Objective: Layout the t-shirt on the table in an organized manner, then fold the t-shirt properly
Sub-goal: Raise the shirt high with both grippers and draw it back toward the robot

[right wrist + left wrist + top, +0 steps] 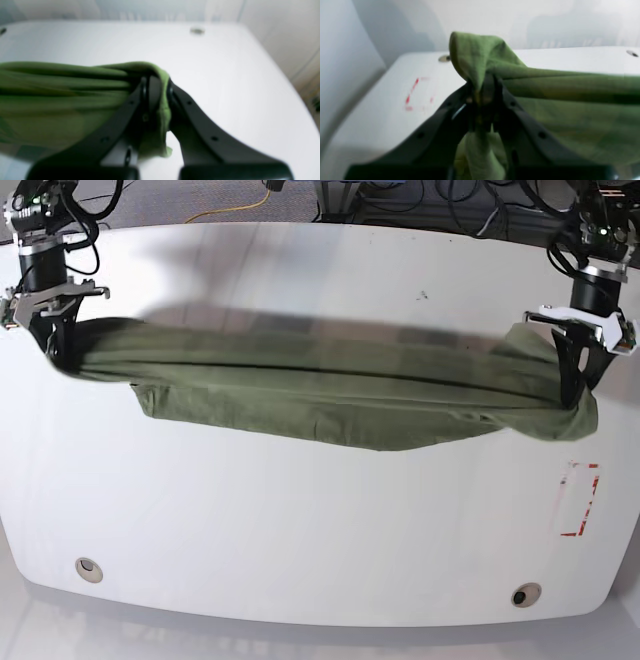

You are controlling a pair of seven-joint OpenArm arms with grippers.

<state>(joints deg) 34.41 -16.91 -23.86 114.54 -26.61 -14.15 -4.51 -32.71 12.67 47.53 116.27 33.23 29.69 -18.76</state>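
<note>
**Shirt stretched between two clamped pincers**

The left gripper [483, 95] is pinching one bunched end of the t-shirt [340, 395]; the right gripper [156, 92] is clamping the other. From each pincer the cloth is running straight toward the other arm, its long axis lying across the table [300, 520], taut mid-span, neither arm nearer.

Both wrist views are blurred; the t-shirt [570, 85] runs off the frame edge.
</note>
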